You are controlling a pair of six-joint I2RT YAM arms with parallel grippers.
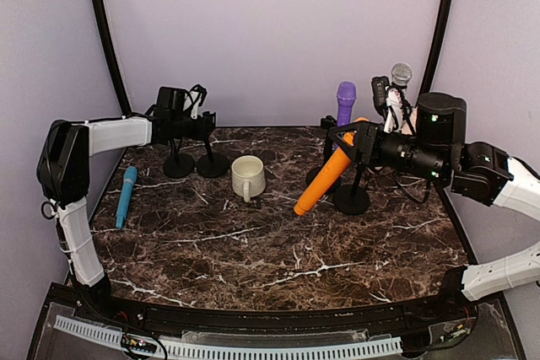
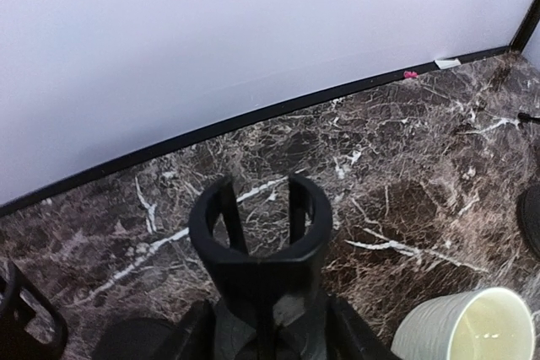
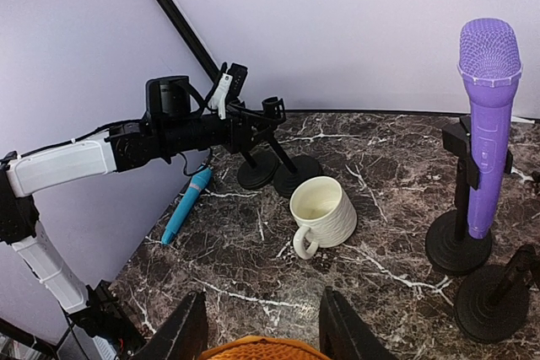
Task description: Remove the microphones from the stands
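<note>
My right gripper (image 1: 348, 139) is shut on the head end of an orange microphone (image 1: 325, 176). It hangs tilted down to the left, beside a black stand (image 1: 352, 198). In the right wrist view only its orange mesh head (image 3: 266, 350) shows between the fingers (image 3: 184, 333). My left gripper (image 1: 209, 126) is at the back left, its jaws a little apart on either side of an empty stand's black ring clip (image 2: 260, 229). A purple microphone (image 3: 488, 124) stands upright in its stand (image 3: 458, 246). A blue microphone (image 1: 125, 196) lies flat by the left wall.
A cream mug (image 1: 247, 176) stands near the middle, right of two black stand bases (image 1: 178, 166). A silver-headed microphone (image 1: 401, 73) rises behind my right arm. Another stand base (image 3: 494, 309) sits at the right wrist view's right edge. Walls close the back and sides.
</note>
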